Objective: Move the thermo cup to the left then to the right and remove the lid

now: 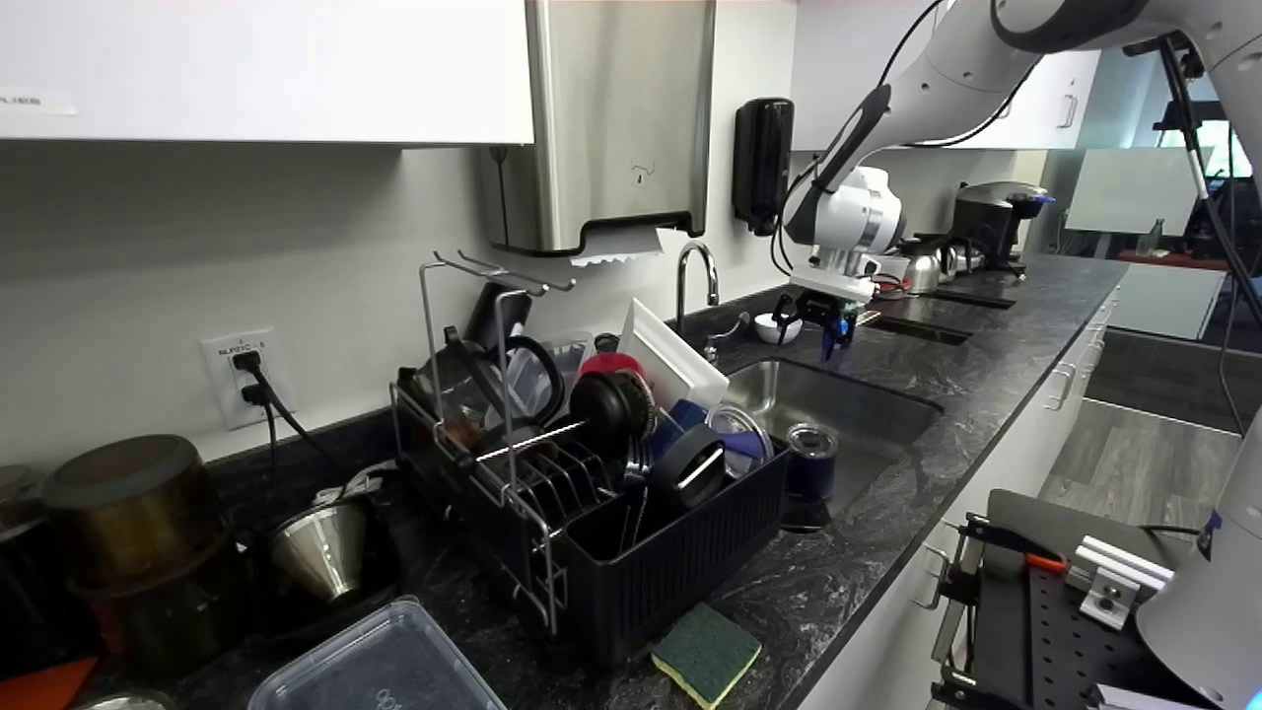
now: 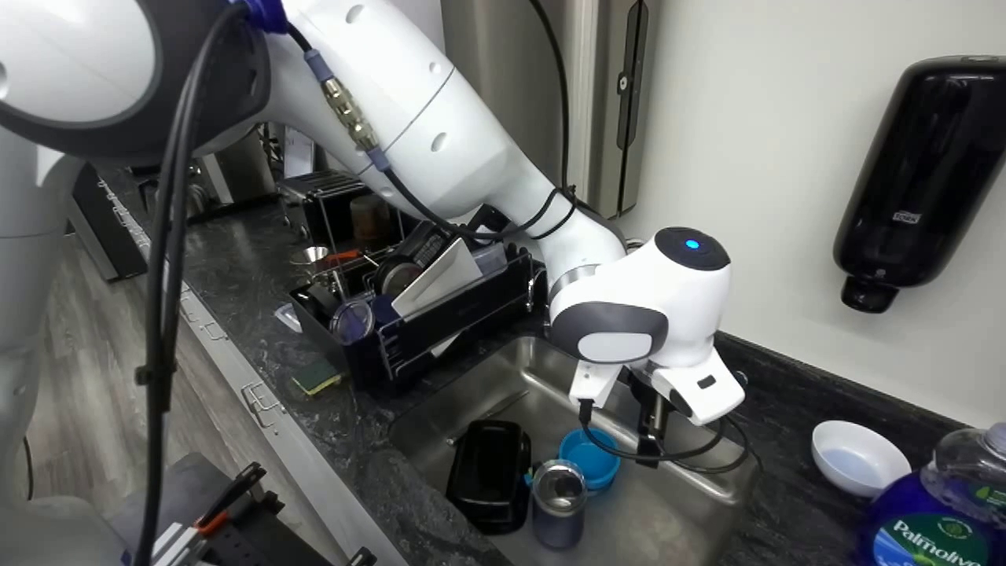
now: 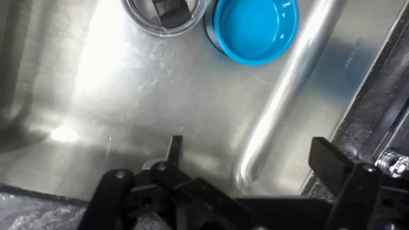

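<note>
A green-and-yellow sponge (image 1: pixel 706 651) lies on a dark countertop (image 1: pixel 887 508) in the foreground of an exterior view, just beside a black dish rack (image 1: pixel 680 572) loaded with kitchenware (image 1: pixel 603 406). Beyond the rack, the navy thermo cup (image 1: pixel 811 473) stands upright in a stainless-steel sink (image 1: pixel 892 409), its clear, dark-tabbed lid (image 3: pixel 166 19) in place. In an exterior view, a black container (image 2: pixel 489 475) and a round blue container (image 2: pixel 591 458) sit just beside the cup. Farther back, the gripper (image 3: pixel 247 148) of a white robot arm (image 1: pixel 946 91) hangs above the sink's far end, its two fingers (image 3: pixel 329 166) parted wide and well apart from the cup. Behind it, a white bowl (image 2: pixel 857 460) rests on the countertop near the wall (image 2: pixel 770 204), with a dark coffee maker (image 1: pixel 986 219) farther down the same surface and a pale panel (image 1: pixel 1127 202) in the background
</note>
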`<state>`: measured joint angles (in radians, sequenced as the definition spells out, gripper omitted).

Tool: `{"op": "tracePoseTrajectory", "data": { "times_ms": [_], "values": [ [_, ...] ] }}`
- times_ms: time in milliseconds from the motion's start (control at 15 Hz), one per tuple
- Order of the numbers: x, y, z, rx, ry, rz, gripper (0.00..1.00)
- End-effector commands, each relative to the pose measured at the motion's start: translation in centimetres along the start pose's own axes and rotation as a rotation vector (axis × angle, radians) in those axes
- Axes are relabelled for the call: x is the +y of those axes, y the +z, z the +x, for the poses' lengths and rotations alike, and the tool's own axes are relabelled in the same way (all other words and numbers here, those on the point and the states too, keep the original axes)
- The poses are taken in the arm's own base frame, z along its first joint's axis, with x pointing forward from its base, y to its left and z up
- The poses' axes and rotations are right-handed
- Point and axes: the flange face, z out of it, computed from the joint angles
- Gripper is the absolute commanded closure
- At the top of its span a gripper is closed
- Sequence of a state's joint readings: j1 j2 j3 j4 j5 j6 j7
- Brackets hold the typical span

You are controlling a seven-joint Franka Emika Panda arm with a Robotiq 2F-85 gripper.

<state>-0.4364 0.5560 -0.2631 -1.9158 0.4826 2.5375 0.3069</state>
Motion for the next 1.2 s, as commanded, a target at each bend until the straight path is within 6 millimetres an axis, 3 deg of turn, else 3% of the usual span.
{"op": "tracePoseTrajectory", "data": {
  "times_ms": [0,400,867,1133],
  "values": [
    [0.0,-0.1,0.3,0.003,-0.005,0.001,0.0],
    [-0.1,-0.1,0.2,0.002,0.001,0.0,0.0],
    [1.2,-2.2,3.1,0.223,-0.312,0.056,0.0],
    [2.0,-1.9,3.1,0.249,-0.498,0.068,0.0]
  ]
}}
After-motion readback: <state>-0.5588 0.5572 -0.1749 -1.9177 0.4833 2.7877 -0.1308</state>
